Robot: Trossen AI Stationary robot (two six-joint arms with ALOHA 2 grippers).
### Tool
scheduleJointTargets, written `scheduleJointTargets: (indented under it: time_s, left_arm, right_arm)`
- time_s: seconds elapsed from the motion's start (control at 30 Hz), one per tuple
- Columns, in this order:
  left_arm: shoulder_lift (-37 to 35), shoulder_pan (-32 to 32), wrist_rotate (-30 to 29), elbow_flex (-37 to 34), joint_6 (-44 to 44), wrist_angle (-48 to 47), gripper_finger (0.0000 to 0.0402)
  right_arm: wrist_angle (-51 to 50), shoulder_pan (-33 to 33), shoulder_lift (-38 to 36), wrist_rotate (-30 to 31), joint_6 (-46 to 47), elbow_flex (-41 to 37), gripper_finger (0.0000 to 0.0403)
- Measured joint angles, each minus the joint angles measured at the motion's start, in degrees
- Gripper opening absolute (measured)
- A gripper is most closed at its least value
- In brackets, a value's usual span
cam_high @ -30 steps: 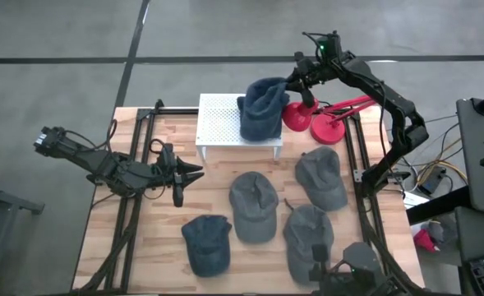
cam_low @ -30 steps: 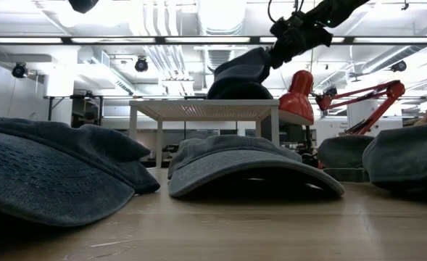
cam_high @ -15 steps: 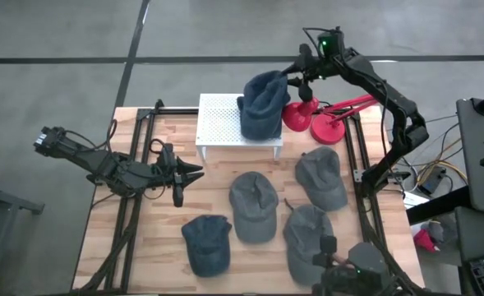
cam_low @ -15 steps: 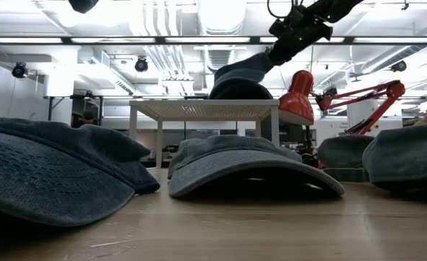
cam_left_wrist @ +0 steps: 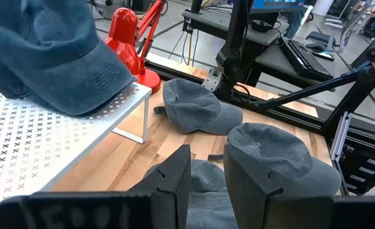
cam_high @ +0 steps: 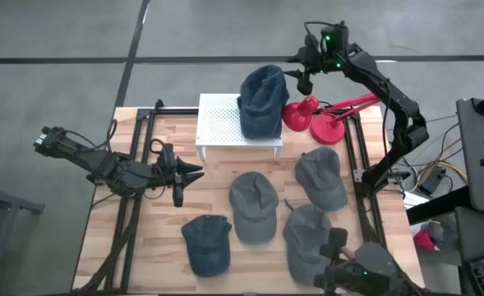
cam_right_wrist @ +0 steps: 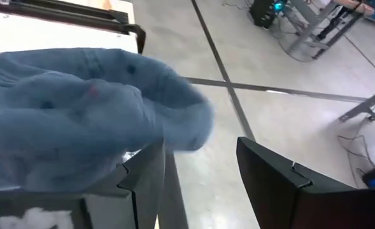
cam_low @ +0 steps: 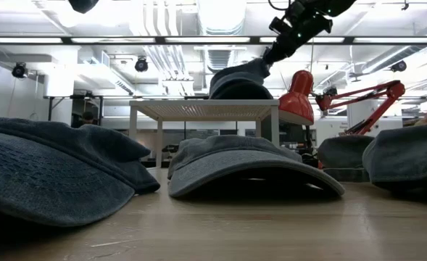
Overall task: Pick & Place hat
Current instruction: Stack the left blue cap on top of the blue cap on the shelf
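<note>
Wooden table from above: a blue hat lies on the white rack, hanging over its far right edge — the right gripper hovers just beside it, fingers spread, empty. At table level, grey caps fill the foreground. Left gripper waits mid-table, slightly parted, empty.

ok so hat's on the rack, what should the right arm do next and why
Probably back the right tool up and away. Its fingers are spread and look clear of the blue hat, which rests on the white rack. Four hats are left on the table, so the grey one nearest that arm seems the likely next pick.
</note>
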Motion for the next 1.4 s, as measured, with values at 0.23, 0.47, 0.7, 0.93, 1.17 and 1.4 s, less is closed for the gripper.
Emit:
scheduleJointTargets:
  time_s: [0.23,0.47,0.7,0.93,1.17,1.4]
  left_arm:
    - [0.00,0.00,0.00,0.00,0.00,0.02,0.0097]
    - [0.00,0.00,0.00,0.00,0.02,0.02,0.0097]
    - [0.00,0.04,-0.02,0.00,0.35,0.01,0.0097]
    - [0.00,0.02,-0.02,0.00,0.31,0.08,0.0097]
    - [0.81,0.02,-0.02,0.00,0.28,0.33,0.0097]
    - [1.51,0.00,-0.02,0.00,-0.18,0.46,0.0097]
  right_arm:
    - [-1.26,-0.01,-0.05,3.90,-0.98,0.87,0.0190]
    - [-1.36,0.80,-1.60,0.48,0.16,0.87,0.0189]
    - [-2.95,5.95,-1.00,-4.70,1.55,0.87,0.0189]
    - [-2.53,9.98,1.46,-4.45,-0.34,0.83,0.0182]
    - [-4.21,11.45,3.34,-3.52,0.67,0.83,0.0169]
    - [-7.28,12.54,4.91,-3.39,0.50,0.74,0.0161]
